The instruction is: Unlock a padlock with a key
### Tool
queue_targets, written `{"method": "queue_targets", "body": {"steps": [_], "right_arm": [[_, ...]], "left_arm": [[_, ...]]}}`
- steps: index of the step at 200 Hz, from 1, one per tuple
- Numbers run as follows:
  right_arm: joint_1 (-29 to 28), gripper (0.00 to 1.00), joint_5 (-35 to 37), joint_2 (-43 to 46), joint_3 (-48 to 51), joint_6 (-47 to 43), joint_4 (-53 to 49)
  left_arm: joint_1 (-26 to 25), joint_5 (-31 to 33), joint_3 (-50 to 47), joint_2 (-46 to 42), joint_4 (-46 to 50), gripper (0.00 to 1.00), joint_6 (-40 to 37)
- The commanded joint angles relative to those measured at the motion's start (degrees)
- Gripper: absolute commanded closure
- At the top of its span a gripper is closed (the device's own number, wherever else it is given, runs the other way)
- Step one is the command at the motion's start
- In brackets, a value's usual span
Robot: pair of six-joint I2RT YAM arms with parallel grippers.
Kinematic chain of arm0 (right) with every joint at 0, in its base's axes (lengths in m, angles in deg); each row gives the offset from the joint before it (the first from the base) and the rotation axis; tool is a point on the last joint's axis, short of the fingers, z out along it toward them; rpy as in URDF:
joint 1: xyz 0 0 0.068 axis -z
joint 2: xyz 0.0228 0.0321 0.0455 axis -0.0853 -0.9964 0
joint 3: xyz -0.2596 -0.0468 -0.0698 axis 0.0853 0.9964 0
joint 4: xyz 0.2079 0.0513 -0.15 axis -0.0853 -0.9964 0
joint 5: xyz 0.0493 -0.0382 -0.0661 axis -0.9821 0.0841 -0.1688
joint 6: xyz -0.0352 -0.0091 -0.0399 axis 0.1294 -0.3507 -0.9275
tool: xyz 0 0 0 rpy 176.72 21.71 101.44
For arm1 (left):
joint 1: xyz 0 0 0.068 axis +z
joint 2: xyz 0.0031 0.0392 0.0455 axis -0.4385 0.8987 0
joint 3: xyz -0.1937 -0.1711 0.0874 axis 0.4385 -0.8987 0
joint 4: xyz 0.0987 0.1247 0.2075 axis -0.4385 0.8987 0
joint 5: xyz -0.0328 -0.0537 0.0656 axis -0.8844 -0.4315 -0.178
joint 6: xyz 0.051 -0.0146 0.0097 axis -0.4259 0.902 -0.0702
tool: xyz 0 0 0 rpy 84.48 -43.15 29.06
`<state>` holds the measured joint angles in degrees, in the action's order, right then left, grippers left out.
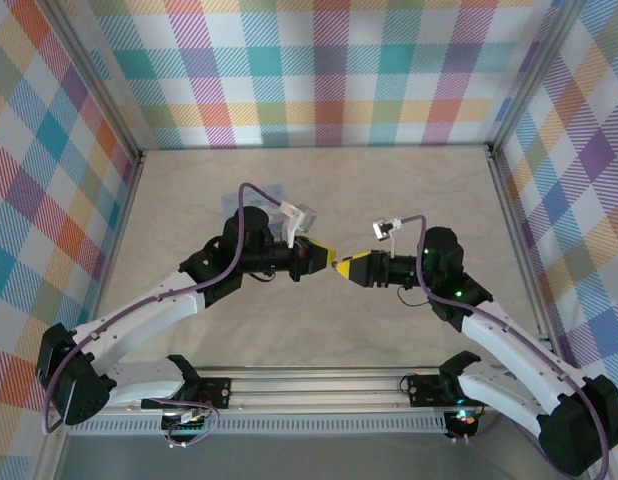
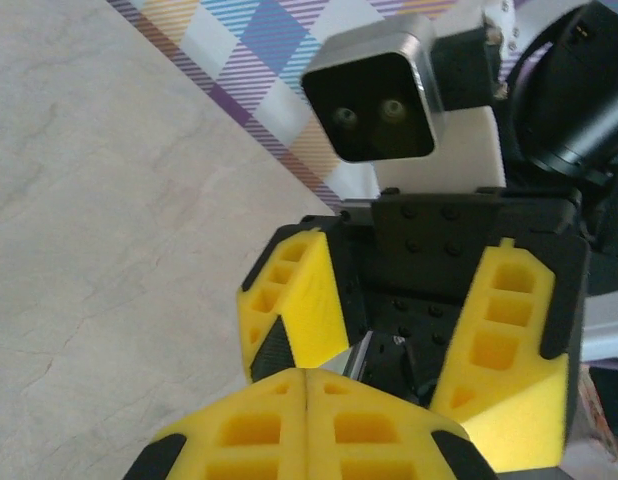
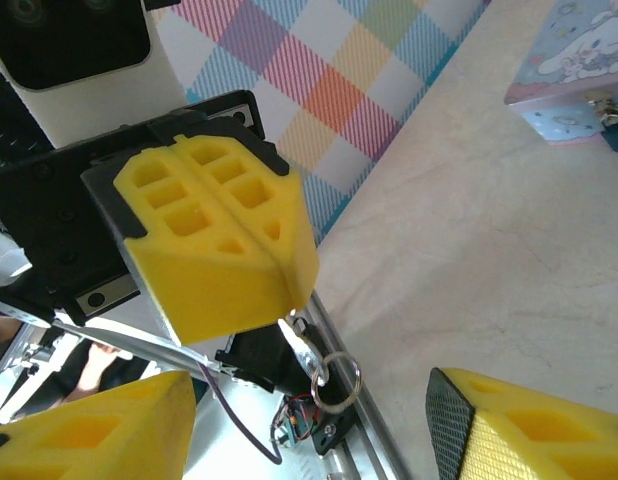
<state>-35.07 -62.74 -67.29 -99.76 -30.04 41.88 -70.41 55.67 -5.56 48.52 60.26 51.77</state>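
**Key gripped, padlock by the tin**

The pale blue tin (image 3: 574, 70) lies closed, its contents hidden. The padlock (image 3: 617, 128) sits just beside its near corner. The left gripper (image 1: 329, 257) is clamped on the key (image 3: 309, 350). Facing it tip to tip, the right gripper (image 1: 345, 267) gapes wide and holds nothing.

Faces left gripper (image 3: 290, 294), clamped on a key (image 3: 302, 337) (ring (image 3: 339, 378) dangling beneath). Frames both between spread fingers (image 3: 529, 432) of right gripper (image 3: 309, 400).
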Motion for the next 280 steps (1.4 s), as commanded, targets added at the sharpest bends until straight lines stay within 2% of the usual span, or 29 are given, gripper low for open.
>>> {"method": "queue_targets", "body": {"steps": [1, 33, 129, 240, 255, 280], "right_arm": [[-0.5, 0.39, -3.4, -1.2, -2.0, -0.1, 4.0], [-0.9, 0.43, -3.4, -1.2, -1.6, -0.1, 4.2], [-2.9, 0.63, -4.4, -3.4, -1.7, -0.2, 4.9], [-3.3, 0.98, -1.0, -2.5, -2.2, -2.4, 0.3], [-3.3, 1.00, 0.4, -1.9, -2.4, -3.7, -2.1], [-3.3, 1.00, 4.6, -0.4, -3.0, -7.1, -9.6]], "left_arm": [[0.5, -2.3, 1.7, -0.5, 0.9, 1.00, -2.2], [0.6, -1.7, 1.5, -0.5, 1.1, 1.00, -2.2], [0.6, -0.7, 1.4, -0.3, 0.8, 1.00, -2.2], [0.7, 0.1, 1.8, -0.1, 1.5, 1.00, -2.4], [1.2, 2.2, 2.2, -0.2, 2.2, 0.81, -2.3], [4.0, 7.0, 3.9, 0.4, 5.1, 0.55, -0.3]]}}
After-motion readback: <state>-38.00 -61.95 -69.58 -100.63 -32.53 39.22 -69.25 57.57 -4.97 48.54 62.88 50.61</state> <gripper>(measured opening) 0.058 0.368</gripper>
